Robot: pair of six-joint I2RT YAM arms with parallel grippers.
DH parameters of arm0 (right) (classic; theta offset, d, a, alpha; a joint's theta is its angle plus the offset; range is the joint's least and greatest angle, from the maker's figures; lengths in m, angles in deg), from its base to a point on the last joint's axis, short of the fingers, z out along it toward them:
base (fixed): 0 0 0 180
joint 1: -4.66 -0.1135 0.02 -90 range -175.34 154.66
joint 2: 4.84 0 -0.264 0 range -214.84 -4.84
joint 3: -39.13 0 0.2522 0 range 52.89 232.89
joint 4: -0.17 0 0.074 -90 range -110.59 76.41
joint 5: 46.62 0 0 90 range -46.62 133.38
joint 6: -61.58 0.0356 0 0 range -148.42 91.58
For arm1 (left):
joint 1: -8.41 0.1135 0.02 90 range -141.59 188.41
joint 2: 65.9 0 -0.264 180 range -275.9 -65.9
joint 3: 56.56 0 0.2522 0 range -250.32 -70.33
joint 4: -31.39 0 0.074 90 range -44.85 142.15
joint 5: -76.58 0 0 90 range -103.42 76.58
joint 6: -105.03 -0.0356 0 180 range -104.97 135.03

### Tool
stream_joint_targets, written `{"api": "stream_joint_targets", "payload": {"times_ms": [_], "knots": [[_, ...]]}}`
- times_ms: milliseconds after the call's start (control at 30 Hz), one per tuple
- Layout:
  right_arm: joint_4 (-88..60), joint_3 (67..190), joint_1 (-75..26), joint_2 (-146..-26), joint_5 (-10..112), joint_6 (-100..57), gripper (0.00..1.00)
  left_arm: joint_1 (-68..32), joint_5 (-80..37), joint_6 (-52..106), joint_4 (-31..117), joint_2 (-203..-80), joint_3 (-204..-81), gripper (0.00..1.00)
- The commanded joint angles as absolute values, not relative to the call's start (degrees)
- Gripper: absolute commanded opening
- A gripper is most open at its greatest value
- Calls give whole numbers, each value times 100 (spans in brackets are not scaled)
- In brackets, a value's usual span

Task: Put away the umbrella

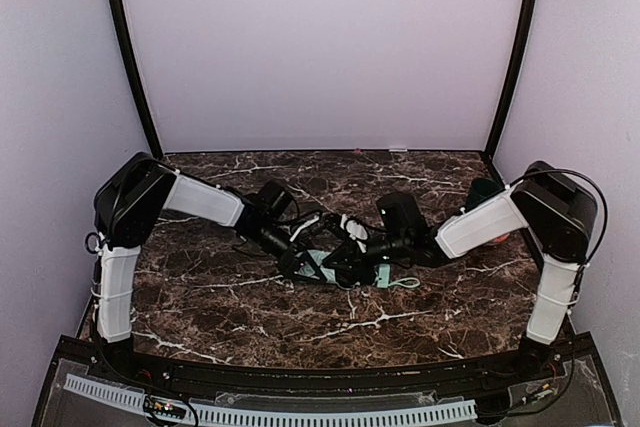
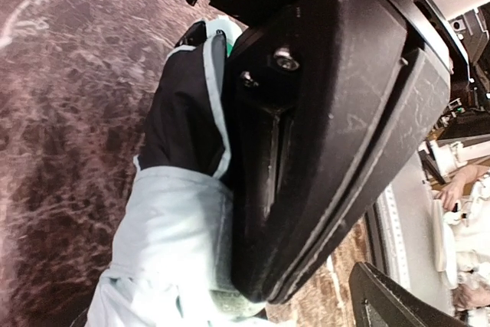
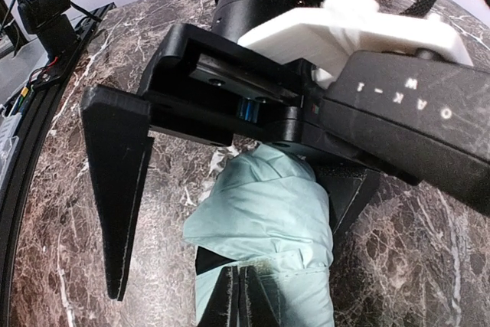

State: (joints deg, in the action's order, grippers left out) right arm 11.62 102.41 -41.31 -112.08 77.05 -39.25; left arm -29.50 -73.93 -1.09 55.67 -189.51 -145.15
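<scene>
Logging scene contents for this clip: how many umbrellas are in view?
1: the pale mint-green compact folding umbrella lies at the middle of the dark marble table, where the left arm and right arm meet. Others could hide beneath them.

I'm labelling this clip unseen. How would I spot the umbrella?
Start at the dark marble table and look to its middle. The umbrella lies there, a folded bundle of pale mint fabric with black underside. Nothing nearby shares that mint colour.

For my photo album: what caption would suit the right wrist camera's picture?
Open left gripper straddling a folded mint-green umbrella on a dark marble table.
</scene>
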Motion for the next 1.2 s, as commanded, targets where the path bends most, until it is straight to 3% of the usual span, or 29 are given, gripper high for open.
{"api": "stream_joint_targets", "payload": {"times_ms": [0, 233, 600, 800, 933, 1067, 1167], "knots": [[190, 10170, -4096, -11660, 7376, -3999, 0, -2721, -6060, -228, 5750, -18981, -13970, 99], [71, 10380, -4027, -11851, 7326, -4098, 0, -2719, -4105, -352, 4715, -18135, -13221, 99], [-118, 10587, -4030, -11909, 7224, -4268, 0, -2719, -3218, -538, 717, -15213, -10334, 99], [-73, 10659, -4026, -11875, 7196, -4286, 0, -2719, -3767, 1158, -1704, -15720, -10073, 99], [-33, 10712, -4033, -11870, 7254, -4213, 0, -2719, -5440, 599, -1787, -16337, -10352, 98], [102, 10650, -4032, -11788, 7258, -4161, 0, -3119, -4437, -1630, -822, -16397, -10245, 99], [79, 10678, -4039, -11783, 7273, -4161, 0, -3254, -3750, -2421, -110, -16399, -10444, 99]]}}
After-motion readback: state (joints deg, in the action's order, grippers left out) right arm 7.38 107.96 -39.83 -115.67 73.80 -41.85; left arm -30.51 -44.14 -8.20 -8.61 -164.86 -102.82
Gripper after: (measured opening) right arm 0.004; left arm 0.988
